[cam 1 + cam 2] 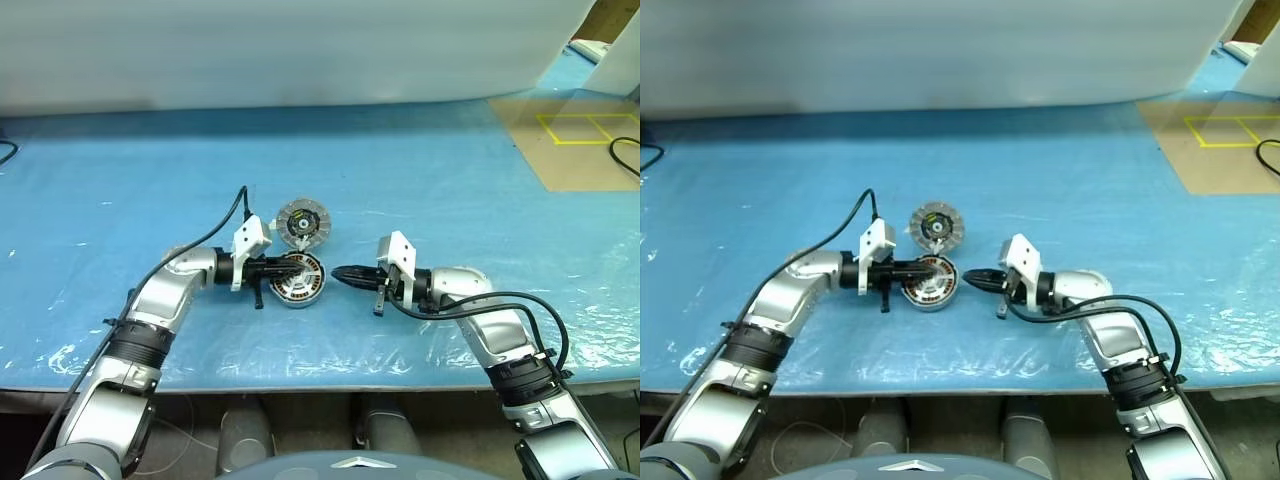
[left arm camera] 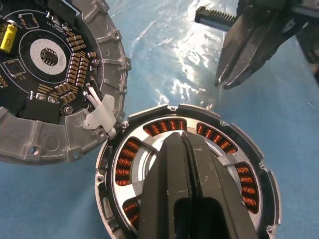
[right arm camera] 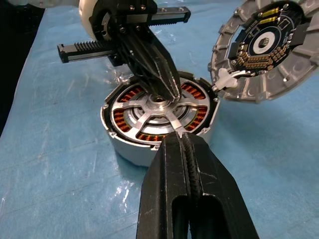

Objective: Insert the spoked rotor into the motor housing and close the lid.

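The motor housing (image 1: 298, 282) stands on the blue table, open side up, with copper windings showing. The spoked rotor (image 3: 144, 115) lies inside it, its silvery spokes and hub over the windings. The lid (image 1: 302, 223) lies flat beyond the housing, joined at the rim by white wires with a small white connector, its ribbed face with the dark circuit board centre turned up. My left gripper (image 1: 296, 268) is shut and empty, its tip resting over the rotor's hub. My right gripper (image 1: 335, 273) is shut and empty, its tip just off the housing's right edge.
Blue plastic sheeting (image 1: 420, 180) covers the table, which ends in a front edge close to me. A tan board with yellow tape squares (image 1: 585, 135) lies at the far right. A white wall runs along the back.
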{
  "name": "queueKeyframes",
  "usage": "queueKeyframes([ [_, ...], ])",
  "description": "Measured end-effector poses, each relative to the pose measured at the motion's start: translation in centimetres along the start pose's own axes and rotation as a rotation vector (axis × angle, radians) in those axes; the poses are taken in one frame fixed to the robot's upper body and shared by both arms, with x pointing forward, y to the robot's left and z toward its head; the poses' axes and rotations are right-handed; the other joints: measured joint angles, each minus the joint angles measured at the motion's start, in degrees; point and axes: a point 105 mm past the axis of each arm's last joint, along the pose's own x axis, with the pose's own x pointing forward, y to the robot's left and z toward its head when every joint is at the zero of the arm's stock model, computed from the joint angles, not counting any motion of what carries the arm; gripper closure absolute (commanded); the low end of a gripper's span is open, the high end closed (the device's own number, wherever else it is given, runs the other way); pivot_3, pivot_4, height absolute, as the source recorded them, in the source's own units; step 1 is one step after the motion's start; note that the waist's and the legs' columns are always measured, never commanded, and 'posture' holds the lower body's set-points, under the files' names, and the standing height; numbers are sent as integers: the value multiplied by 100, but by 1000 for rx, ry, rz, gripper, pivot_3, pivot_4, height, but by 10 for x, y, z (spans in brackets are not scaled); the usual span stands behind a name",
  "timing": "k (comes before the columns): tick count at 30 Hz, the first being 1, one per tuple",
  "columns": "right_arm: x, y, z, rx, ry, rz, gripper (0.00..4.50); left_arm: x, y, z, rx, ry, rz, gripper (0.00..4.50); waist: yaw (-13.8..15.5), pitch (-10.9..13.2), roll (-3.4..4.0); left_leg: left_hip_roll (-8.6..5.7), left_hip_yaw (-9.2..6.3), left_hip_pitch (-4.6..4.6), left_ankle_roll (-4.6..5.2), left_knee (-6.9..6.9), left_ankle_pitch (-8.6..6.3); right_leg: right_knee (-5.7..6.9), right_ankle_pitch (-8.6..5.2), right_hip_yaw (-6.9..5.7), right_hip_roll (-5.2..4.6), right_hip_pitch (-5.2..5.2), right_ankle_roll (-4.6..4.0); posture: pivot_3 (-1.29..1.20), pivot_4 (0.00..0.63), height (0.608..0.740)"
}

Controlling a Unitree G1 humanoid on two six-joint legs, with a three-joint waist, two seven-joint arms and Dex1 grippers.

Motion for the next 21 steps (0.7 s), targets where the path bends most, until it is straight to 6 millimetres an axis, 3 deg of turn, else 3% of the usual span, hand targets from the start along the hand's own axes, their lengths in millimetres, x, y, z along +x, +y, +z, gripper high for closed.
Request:
queueKeyframes([
  [13, 9, -17, 8, 13, -12, 4, 4500, -35, -4, 5, 4, -142, 178, 4486, -19, 2, -3, 0, 5, -5, 0, -3, 0, 4, 0, 1, 0, -19, 0, 0, 150, 740],
  [21, 7, -34, 4, 12, 11, -24, 4500, -53, 9, 1, 41, -146, 343, 4486, -17, 2, -4, 1, 5, -5, 1, -1, 0, 5, 0, 1, 2, -19, 0, 0, 150, 740],
])
